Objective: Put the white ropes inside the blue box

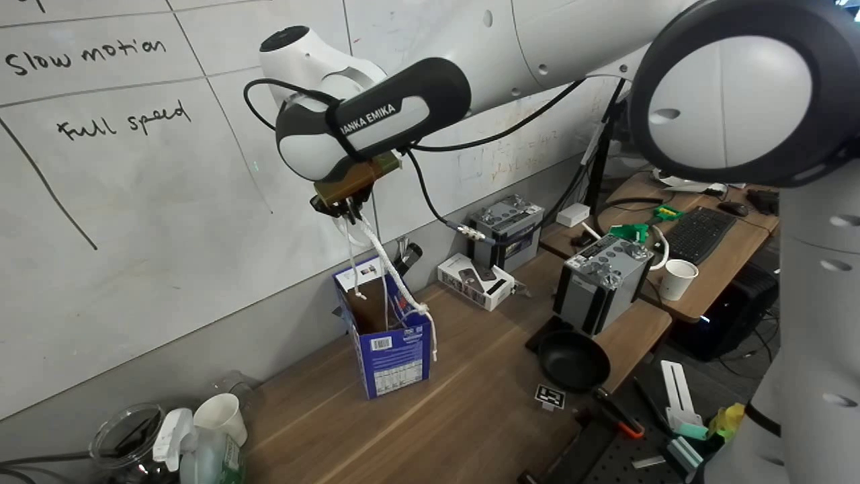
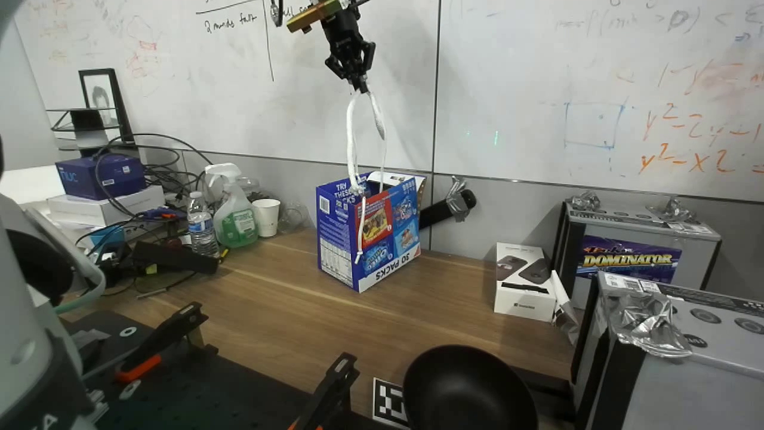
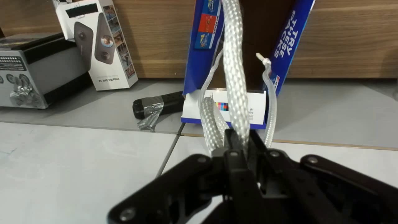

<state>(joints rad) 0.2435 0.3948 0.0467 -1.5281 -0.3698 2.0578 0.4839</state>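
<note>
The white ropes (image 1: 388, 262) hang in several strands from my gripper (image 1: 351, 212), which is shut on them high above the blue box. They also show in an exterior view (image 2: 351, 137) and the wrist view (image 3: 234, 62). The blue box (image 1: 396, 363) stands upright with its top open, and also shows in an exterior view (image 2: 337, 239). One thick strand with a knot hangs past the box's rim, its frayed end in front of the outer wall. Other strands hang over or into the opening; how deep they reach is hidden. The gripper (image 2: 360, 86) points down.
The whiteboard (image 2: 507, 89) rises right behind the box, and a taped black cylinder (image 2: 447, 209) lies beside it. A white camera box (image 2: 525, 280), grey batteries (image 2: 650, 251) and a black pan (image 2: 468, 388) stand to one side. A spray bottle (image 2: 236, 215) and cup (image 2: 266, 216) stand at the other.
</note>
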